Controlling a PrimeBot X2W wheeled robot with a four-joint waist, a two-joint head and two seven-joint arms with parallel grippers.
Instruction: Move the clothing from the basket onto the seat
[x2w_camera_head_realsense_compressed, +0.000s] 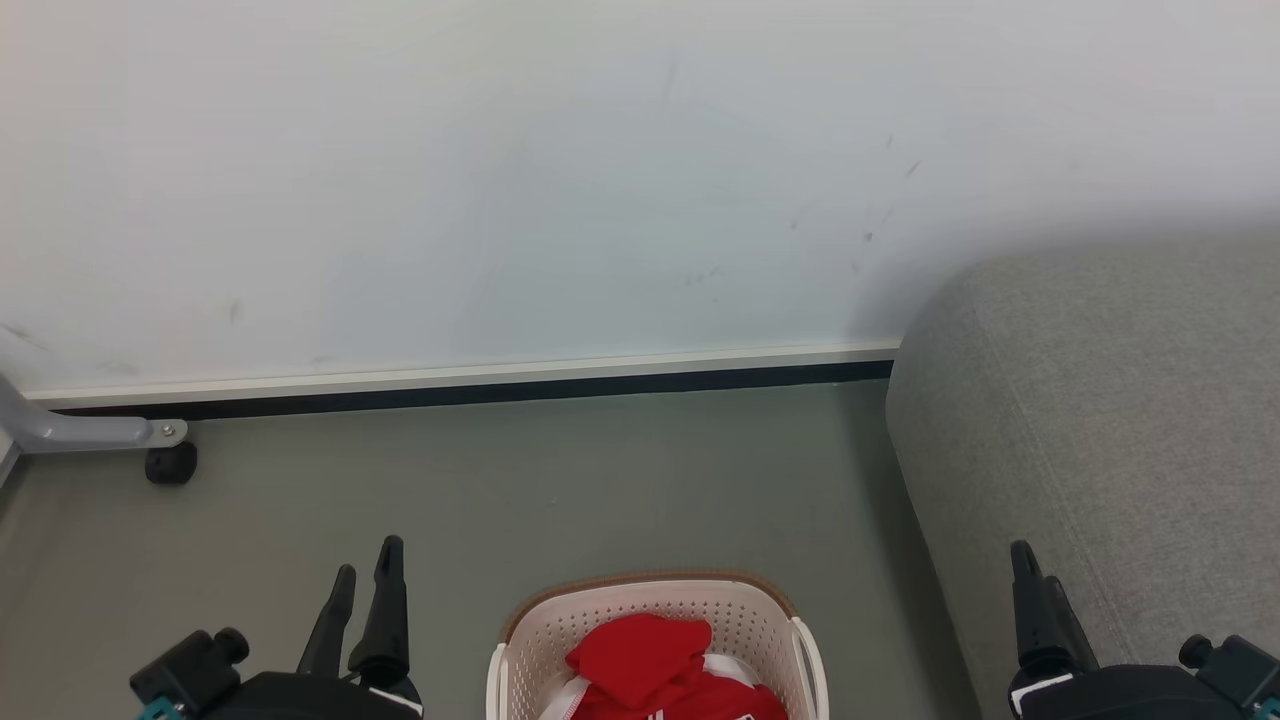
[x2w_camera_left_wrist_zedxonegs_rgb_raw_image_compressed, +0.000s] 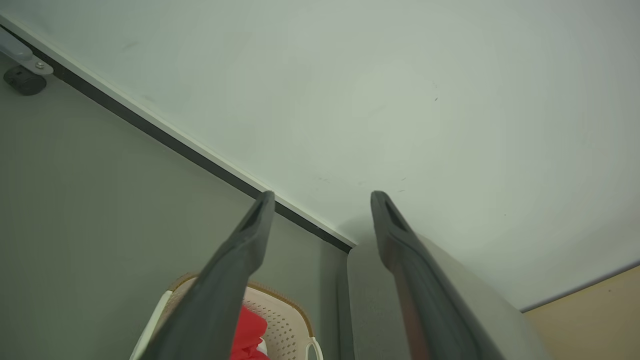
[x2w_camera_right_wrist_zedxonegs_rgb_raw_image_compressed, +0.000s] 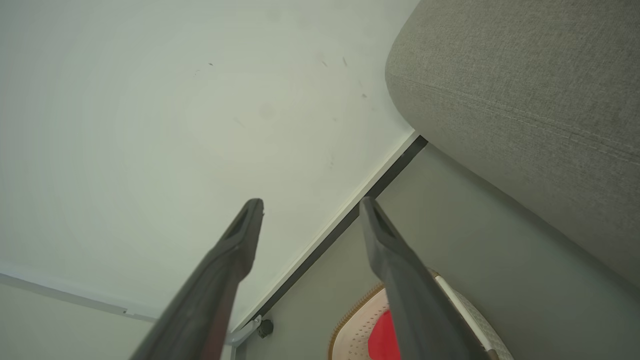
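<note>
The cream basket (x2w_camera_head_realsense_compressed: 650, 583) with its brown rim stands on the floor at the bottom centre, between my two grippers. Red clothing (x2w_camera_head_realsense_compressed: 640, 660) with white trim lies bunched inside it. The grey seat (x2w_camera_head_realsense_compressed: 1100, 420) fills the right side, just right of the basket. My left gripper (x2w_camera_head_realsense_compressed: 367, 565) is open to the left of the basket, holding nothing. My right gripper (x2w_camera_head_realsense_compressed: 1035, 572) is open in front of the seat's edge, also holding nothing. The left wrist view shows the left gripper (x2w_camera_left_wrist_zedxonegs_rgb_raw_image_compressed: 324, 197) above the basket (x2w_camera_left_wrist_zedxonegs_rgb_raw_image_compressed: 287, 320), clothing (x2w_camera_left_wrist_zedxonegs_rgb_raw_image_compressed: 250, 330) and seat (x2w_camera_left_wrist_zedxonegs_rgb_raw_image_compressed: 370, 300). The right wrist view shows the right gripper (x2w_camera_right_wrist_zedxonegs_rgb_raw_image_compressed: 311, 204), basket (x2w_camera_right_wrist_zedxonegs_rgb_raw_image_compressed: 350, 335), clothing (x2w_camera_right_wrist_zedxonegs_rgb_raw_image_compressed: 382, 342) and seat (x2w_camera_right_wrist_zedxonegs_rgb_raw_image_compressed: 525, 100).
A white wall with a dark baseboard (x2w_camera_head_realsense_compressed: 470, 390) runs behind the basket. A grey metal leg with a black caster (x2w_camera_head_realsense_compressed: 170, 462) stands at the far left by the wall. Grey-green floor (x2w_camera_head_realsense_compressed: 600, 480) lies between the basket and the wall.
</note>
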